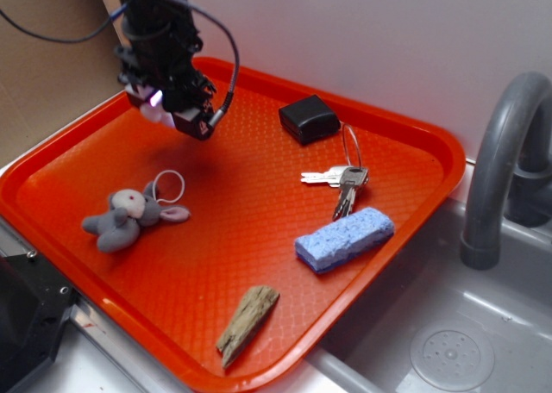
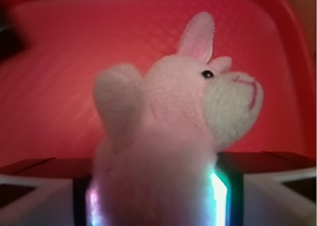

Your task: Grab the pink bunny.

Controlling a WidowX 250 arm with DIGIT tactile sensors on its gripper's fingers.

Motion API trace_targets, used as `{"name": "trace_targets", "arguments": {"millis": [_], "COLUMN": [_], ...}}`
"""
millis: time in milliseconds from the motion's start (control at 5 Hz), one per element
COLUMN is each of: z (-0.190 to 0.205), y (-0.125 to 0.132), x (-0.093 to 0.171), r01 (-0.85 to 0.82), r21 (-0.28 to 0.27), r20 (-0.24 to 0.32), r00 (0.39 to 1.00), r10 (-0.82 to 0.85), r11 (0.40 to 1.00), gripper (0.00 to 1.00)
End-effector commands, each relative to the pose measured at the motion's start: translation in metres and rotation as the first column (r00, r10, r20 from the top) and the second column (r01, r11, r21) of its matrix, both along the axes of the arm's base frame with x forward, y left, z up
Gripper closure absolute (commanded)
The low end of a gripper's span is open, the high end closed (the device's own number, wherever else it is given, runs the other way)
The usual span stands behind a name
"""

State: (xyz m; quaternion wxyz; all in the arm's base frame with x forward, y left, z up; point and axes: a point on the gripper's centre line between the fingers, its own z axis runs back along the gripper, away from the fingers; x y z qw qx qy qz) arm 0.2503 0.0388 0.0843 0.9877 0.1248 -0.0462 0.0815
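**Bunny clamped in gripper, above tray's back-left corner**

Exterior: black gripper point(image 1: 169, 109) hangs over the back-left part of the orange tray point(image 1: 405, 130), clear of the surface. Only a pale pinkish patch of the bunny point(image 1: 152, 113) shows under the arm, beside a lit LED; shape unreadable from here. Tray is hard plastic with a fine diamond-grid texture and raised rim. On it: grey plush point(image 1: 129, 215) with white face, pink ear and a thin white ring, lying front-left; black rounded box point(image 1: 309, 118) at the back; metal keys point(image 1: 341, 182) on a wire ring, near the box; blue porous sponge point(image 1: 344, 238), rectangular, just in front of the keys; rough splintery wood piece point(image 1: 247, 322) near the front rim. Grey curved faucet point(image 1: 500, 165) and steel sink point(image 1: 448, 350) to the right.

Wrist: bunny fills the frame between the two fingers point(image 2: 270, 186), jaws closed on its body. Pale pink fuzzy fabric, white muzzle with a stitched pink mouth, small black bead eye, one upright ear with darker pink lining, stubby rounded limb raised on the left. Red tray behind it, blurred.
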Motion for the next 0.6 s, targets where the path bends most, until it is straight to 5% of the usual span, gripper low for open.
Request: {"name": "trace_targets", "arguments": {"millis": [0, 400], "z": [0.069, 0.15], "y": [-0.034, -0.045], "x": [-0.015, -0.036], "r01": [0.343, 0.386], "r21": [-0.066, -0.097], "r20": [-0.171, 0.066], "r00": [0.921, 0.922], "r10": [-0.349, -0.381], "r11": [0.937, 0.917], "gripper": [1.0, 1.0]}}
